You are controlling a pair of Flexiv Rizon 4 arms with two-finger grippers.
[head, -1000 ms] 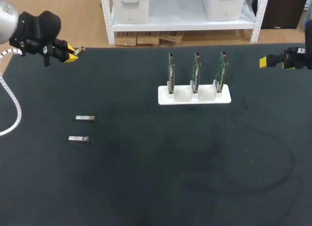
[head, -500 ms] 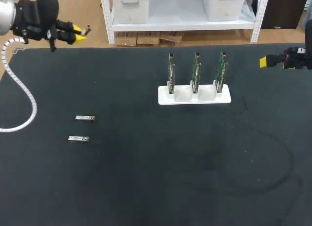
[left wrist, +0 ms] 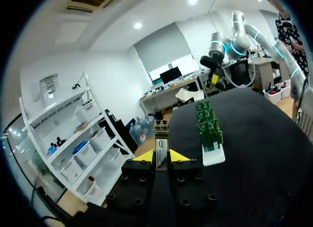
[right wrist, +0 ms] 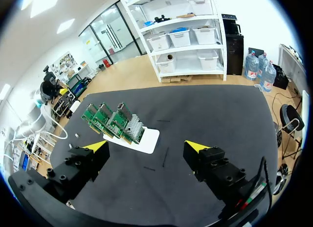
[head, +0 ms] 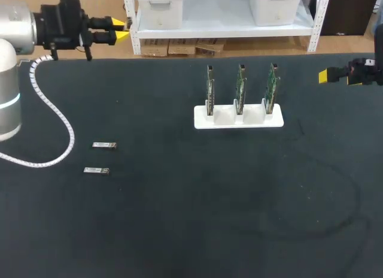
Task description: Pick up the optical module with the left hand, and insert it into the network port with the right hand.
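Right now the optical module [left wrist: 161, 148] is clamped in the L gripper [head: 119, 26], fingers closed on its lower part w/ the rest sticking out past the yellow tips, up at approx 10 o'clock over the far edge of the table [head: 179, 218]. The R gripper [right wrist: 146, 147] sits at 2 o'clock, fingers spread wide, nothing in them, well apart from the L one. Main risk, imo, is the handover. Only the free end is on offer, so if R pinches too little or off-axis, the module could twist or drop when L lets go. If L releases before R has clamped, it falls. A rotated regrasp would also mean the connector end meets the port the wrong way up, so it jams. Next risk is at the network cards [head: 240, 83], 1 o'clock from table centre. They stand upright in a white stand [head: 203, 119] that looks unfixed, so a skewed or hard push could slide or tip it, or flex a card. Also poss.: the L arm's white cable [head: 70, 140] loops near the two spare modules [head: 104, 145] at 9 o'clock and might sweep them.
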